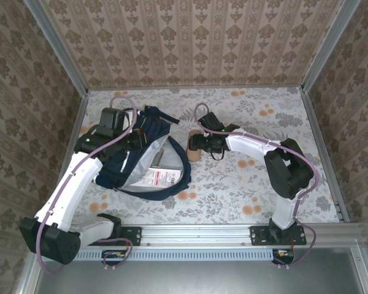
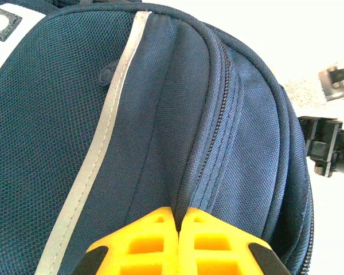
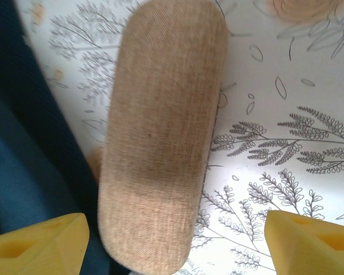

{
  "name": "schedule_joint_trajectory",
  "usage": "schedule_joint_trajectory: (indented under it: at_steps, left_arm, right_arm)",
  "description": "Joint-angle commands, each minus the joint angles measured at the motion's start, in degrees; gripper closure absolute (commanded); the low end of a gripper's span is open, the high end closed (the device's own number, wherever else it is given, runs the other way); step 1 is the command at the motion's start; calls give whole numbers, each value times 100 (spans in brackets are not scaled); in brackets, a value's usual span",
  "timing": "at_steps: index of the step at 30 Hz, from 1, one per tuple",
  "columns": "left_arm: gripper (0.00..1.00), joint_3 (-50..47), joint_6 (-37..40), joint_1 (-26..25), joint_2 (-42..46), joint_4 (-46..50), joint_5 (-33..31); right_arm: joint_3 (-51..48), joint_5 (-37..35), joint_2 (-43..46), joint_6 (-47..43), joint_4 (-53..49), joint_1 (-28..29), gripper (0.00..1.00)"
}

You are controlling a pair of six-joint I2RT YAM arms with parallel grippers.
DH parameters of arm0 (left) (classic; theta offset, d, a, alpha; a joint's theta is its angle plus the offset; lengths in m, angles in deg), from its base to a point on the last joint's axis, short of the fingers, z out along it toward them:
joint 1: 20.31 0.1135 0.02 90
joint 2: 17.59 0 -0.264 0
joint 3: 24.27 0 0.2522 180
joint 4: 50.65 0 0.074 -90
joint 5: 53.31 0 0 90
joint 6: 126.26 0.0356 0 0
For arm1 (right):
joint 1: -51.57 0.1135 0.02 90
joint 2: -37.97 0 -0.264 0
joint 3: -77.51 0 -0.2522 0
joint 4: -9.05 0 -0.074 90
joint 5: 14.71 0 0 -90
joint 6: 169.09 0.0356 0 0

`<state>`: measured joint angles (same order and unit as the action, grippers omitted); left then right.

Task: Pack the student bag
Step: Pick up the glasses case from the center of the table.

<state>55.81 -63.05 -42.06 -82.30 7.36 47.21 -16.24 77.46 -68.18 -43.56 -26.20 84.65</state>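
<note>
Soft, floppy student bag (image 1: 150, 131) by the desk's left edge, probably best held by a seam fold, where the left gripper (image 2: 178, 220) pinches it; right gripper (image 3: 172, 240) gapes empty astride a tan case (image 3: 166, 132).

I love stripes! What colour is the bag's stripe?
Light grey stripe on navy student bag; clearest in left wrist view.

My left gripper (image 2: 178, 232) sits at the bottom centre of the frame, its two yellow fingers (image 2: 140, 243) pressed together on a raised fold of the student bag (image 2: 178, 114). The bag's navy mesh fabric takes up most of the frame. A pale stripe (image 2: 112, 114) runs from the top centre down to the lower left, and a zipper (image 2: 218, 123) curves from the upper right down toward my fingertips. A white patch (image 2: 6, 28) shows at the upper left. At the right edge, a black mechanical part (image 2: 327, 143) stands against a bright surface (image 2: 309, 40).
</note>
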Motion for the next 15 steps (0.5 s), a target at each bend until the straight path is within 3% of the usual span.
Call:
schedule_joint_trajectory:
  at_steps: [1, 11, 13, 15]
  left_arm:
    - [100, 25, 24, -39, 281, -234, 213]
    - [100, 28, 24, 14, 440, -120, 199]
    - [100, 4, -2, 14, 440, -143, 243]
    - [100, 4, -11, 15, 436, -152, 265]
  right_arm:
    - [364, -378, -331, -155, -250, 204, 19]
    - [1296, -994, -1279, -206, -1084, 480, 21]
    - [1247, -1125, -1310, -206, -1129, 475, 29]
    - [1036, -1140, -1133, -234, -969, 472, 44]
